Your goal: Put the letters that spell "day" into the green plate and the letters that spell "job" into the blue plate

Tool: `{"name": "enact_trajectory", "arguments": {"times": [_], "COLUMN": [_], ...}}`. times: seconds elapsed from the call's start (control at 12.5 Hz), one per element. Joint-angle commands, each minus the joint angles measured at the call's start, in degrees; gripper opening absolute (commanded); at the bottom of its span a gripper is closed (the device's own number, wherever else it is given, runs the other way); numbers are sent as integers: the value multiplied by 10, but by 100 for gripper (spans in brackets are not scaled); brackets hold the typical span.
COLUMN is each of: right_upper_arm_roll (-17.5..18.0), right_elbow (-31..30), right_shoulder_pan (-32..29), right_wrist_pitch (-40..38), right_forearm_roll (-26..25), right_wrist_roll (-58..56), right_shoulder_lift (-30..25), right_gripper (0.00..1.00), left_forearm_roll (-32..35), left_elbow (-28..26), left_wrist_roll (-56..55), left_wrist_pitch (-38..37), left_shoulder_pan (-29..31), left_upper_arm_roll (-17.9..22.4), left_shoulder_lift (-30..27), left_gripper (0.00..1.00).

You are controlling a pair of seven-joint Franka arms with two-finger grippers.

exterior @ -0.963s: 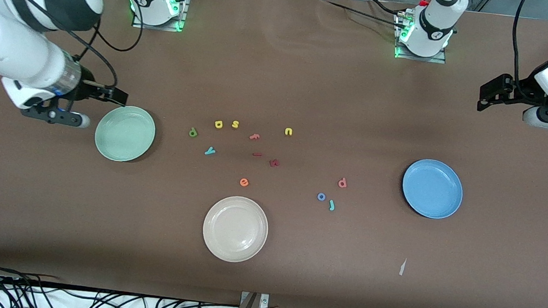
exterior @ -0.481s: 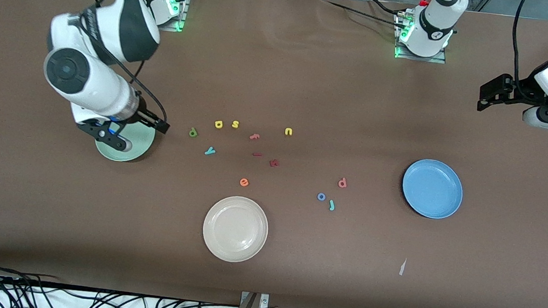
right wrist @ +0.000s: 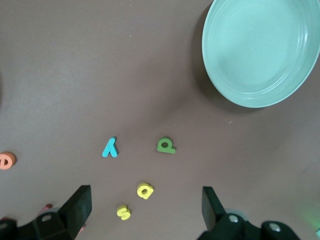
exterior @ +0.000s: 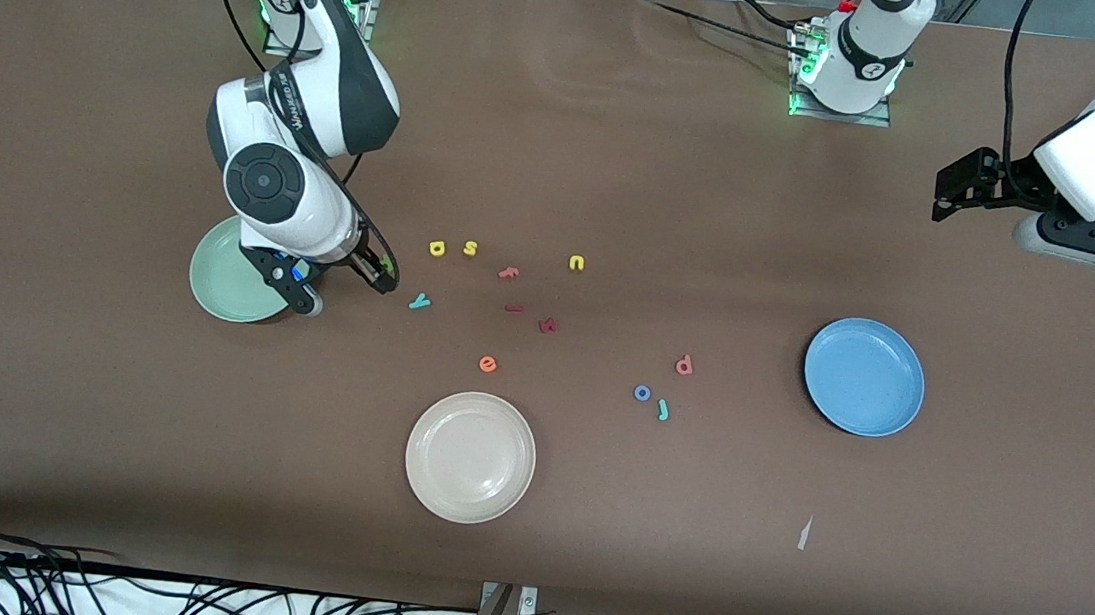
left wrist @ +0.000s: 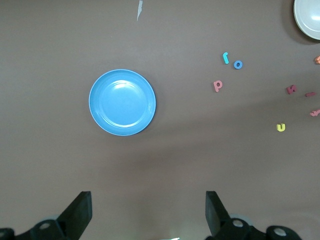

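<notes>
My right gripper point(exterior: 298, 291) hangs open and empty over the green plate's point(exterior: 220, 288) rim on the letters' side. In the right wrist view its open fingers point(right wrist: 80, 200) frame the yellow "d" point(right wrist: 145, 190), with the dark green "a" point(right wrist: 166, 145), the teal "y" point(right wrist: 110, 147) and the green plate point(right wrist: 260, 50) also in view. The "d" point(exterior: 437, 249) and "y" point(exterior: 419, 301) lie mid-table. The pinkish "b" point(exterior: 685, 365), blue "o" point(exterior: 642, 393) and teal "j" point(exterior: 663, 410) lie beside the blue plate point(exterior: 864, 377). My left gripper point(left wrist: 148, 200) waits open, high at its end of the table.
A cream-white plate point(exterior: 470, 457) sits nearest the front camera. Other letters lie among the task's own: yellow "s" point(exterior: 470, 249) and "u" point(exterior: 576, 263), pink "f" point(exterior: 509, 272), orange "e" point(exterior: 488, 364), two dark red ones point(exterior: 548, 326). A paper scrap point(exterior: 803, 533) lies near the front edge.
My right arm has swung in from its end of the table, across the green plate, toward the letters. My left arm has shifted slightly toward its base.
</notes>
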Motion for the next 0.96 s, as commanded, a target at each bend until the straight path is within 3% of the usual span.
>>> {"name": "enact_trajectory", "arguments": {"times": [0.0,0.32,0.48,0.88], "right_upper_arm_roll": [-1,-1,-1,-4], "right_elbow": [-52,-110,-110,-109], "right_shoulder_pan": [5,21,28,49], "right_wrist_pitch": [56,179,185,227], "right_forearm_roll": [-9,-7,-11,-11], "right_wrist_roll": [39,155,159,164], "right_shoulder_lift": [-12,-2,19,57], "right_gripper": [90,87,87,86], "left_forearm_roll": [9,-4,-2,3], "left_elbow": [18,12,9,-221], "left_wrist_roll": [2,-4,-14,-18], "left_wrist_pitch": [-20,-16,27,311], "left_shoulder_pan": [-3,-31,-55,-57], "left_upper_arm_roll": [0,-6,-7,-30], "left_shoulder_lift": [16,23,43,37], "left_gripper": [100,100,100,100]}}
